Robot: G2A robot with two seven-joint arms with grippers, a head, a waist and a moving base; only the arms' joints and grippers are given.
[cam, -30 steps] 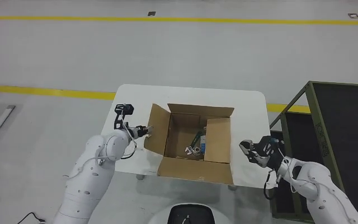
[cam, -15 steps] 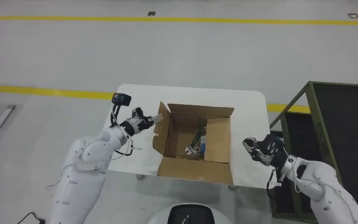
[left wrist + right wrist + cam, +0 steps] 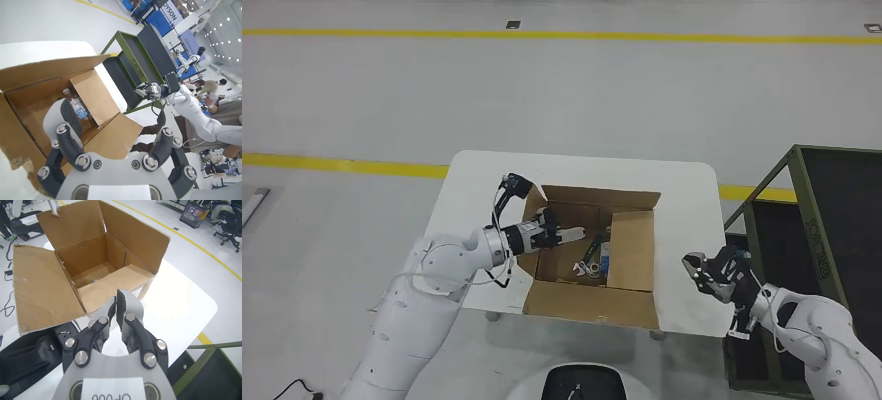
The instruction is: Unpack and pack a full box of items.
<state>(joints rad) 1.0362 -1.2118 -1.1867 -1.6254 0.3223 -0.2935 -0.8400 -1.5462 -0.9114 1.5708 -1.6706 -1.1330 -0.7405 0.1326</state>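
Top view has the left gripper (image 3: pixel 562 233) hanging wide open just above the open box (image 3: pixel 632 250) on the table (image 3: pixel 682 190), bottle (image 3: pixel 80 110) lying on its floor, right gripper (image 3: pixel 116 306) pinched shut and empty over the table's right part: unpacking looks the step in hand, and next, I'd say, calls for a descent onto that bottle.

The right gripper (image 3: pixel 116 297) hangs over the white table (image 3: pixel 175 298), its fingers pressed together with nothing between them. The cardboard box (image 3: pixel 83 262) stands on the table with its flaps open, well back from a rounded table corner. A small grey item (image 3: pixel 94 280), too small to tell, lies on the box floor. A green cart (image 3: pixel 208 346) stands just beside the table edge.
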